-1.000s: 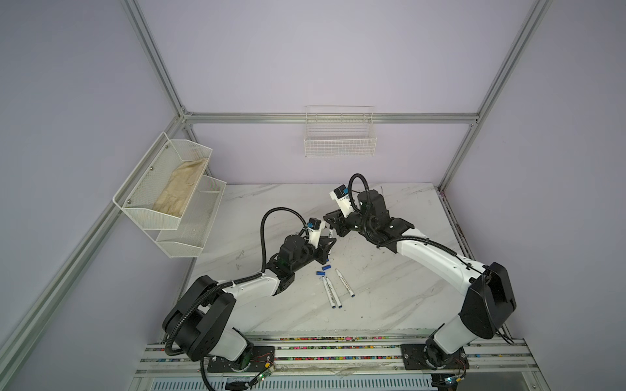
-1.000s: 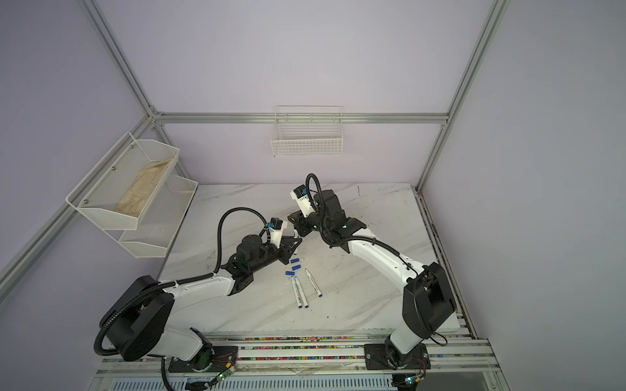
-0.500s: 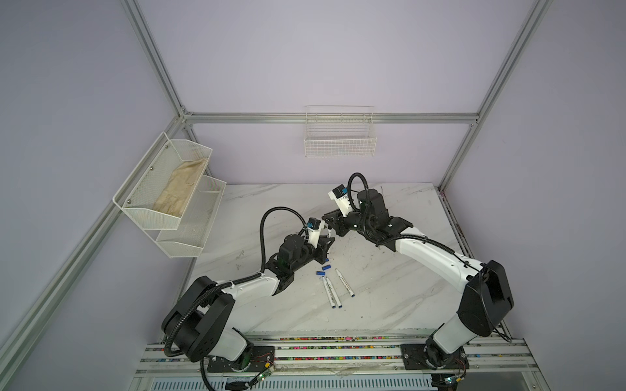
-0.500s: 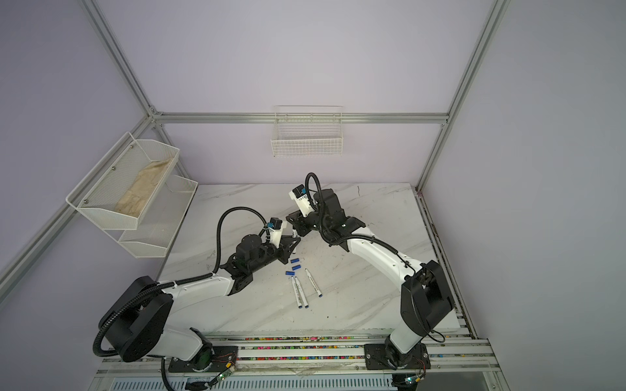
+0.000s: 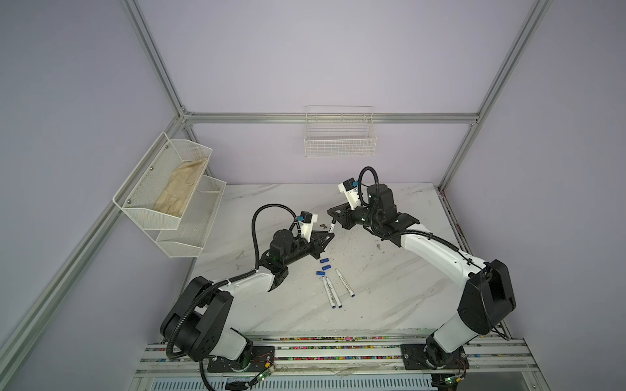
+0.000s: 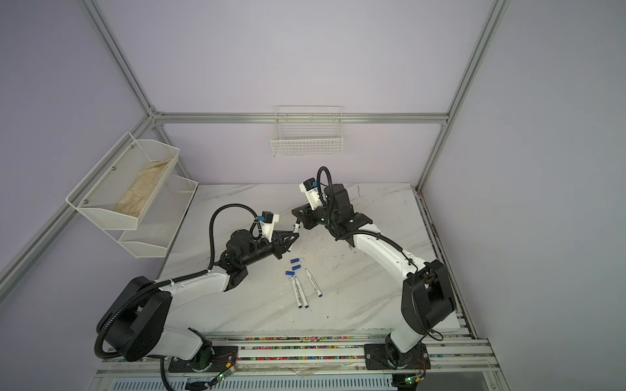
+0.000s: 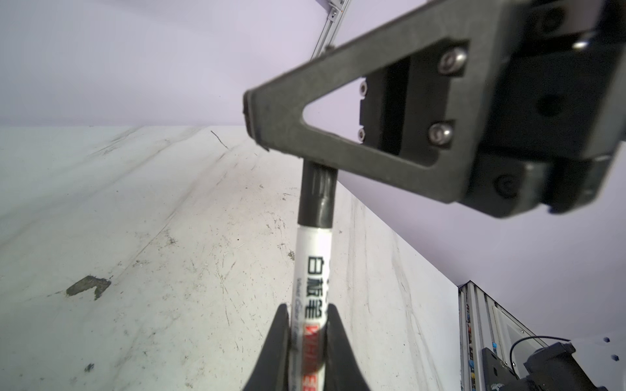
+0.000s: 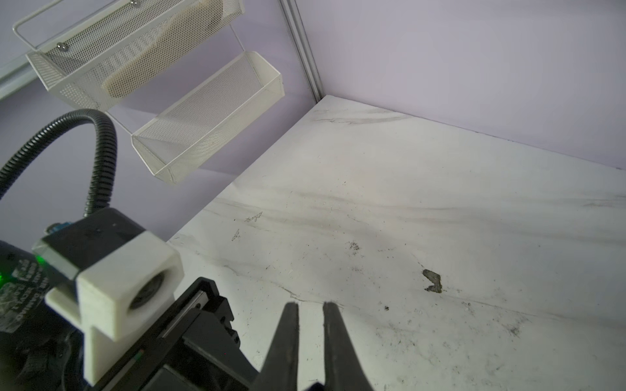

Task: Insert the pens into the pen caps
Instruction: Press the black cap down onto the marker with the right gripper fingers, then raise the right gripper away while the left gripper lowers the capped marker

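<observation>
My left gripper (image 7: pixel 307 308) is shut on a white-barrelled pen (image 7: pixel 313 257) with dark lettering and holds it off the table. The pen's far end sits in the black pen cap (image 7: pixel 316 194). The cap runs up behind the fingers (image 7: pixel 338 84) of my right gripper (image 8: pixel 311 304), which is shut on it. In both top views the two grippers meet tip to tip above mid-table (image 5: pixel 328 237) (image 5: pixel 333 216). Three blue pen caps (image 5: pixel 324 260) (image 6: pixel 294 260) lie on the table below them. Three blue-ended pens (image 5: pixel 333 291) (image 6: pixel 302 292) lie just in front of the caps.
White mesh shelves (image 5: pixel 169 189) hang on the left wall, and the upper one holds a beige cloth. A wire basket (image 5: pixel 339 142) hangs on the back wall. The marble tabletop (image 5: pixel 389 287) is scuffed, with a dark chip (image 8: pixel 433 281). The arms' mounting rail (image 5: pixel 338 348) runs along the front.
The right arm has shifted very slightly. Both grippers stay shut, with pen and cap joined between them. The loose pens and caps have not moved.
</observation>
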